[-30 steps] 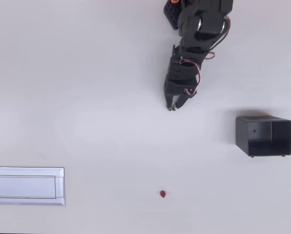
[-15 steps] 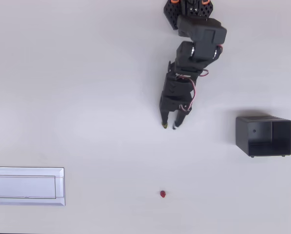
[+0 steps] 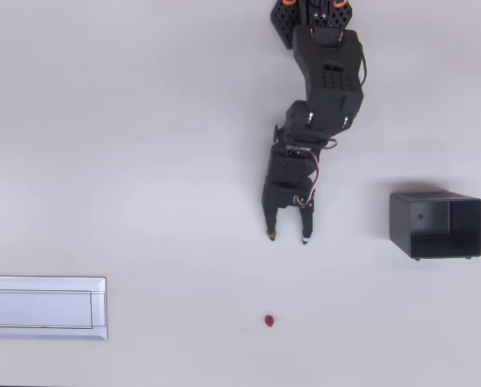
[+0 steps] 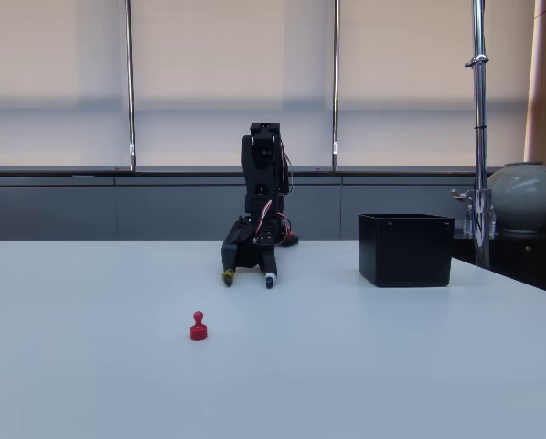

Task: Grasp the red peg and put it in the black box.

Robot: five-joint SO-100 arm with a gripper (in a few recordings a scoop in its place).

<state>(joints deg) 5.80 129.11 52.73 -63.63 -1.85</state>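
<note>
While the tool (image 3: 288,237) hovers low with fingers spread apart and empty, red peg (image 3: 269,321) stands upright on the white table (image 3: 143,161), well apart from it, black box (image 3: 435,225) off to the right in the overhead view.

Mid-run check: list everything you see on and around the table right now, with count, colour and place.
peg: 1, red, standing on the table near the overhead view's bottom edge, apart from the gripper
box: 1, black, right side of the overhead view
tray: 1, white, flat, lower left of the overhead view
table: 1, white
vase: 1, grey, behind the table in the fixed view
arm: 1, black
gripper: 1, black, open, empty
</note>
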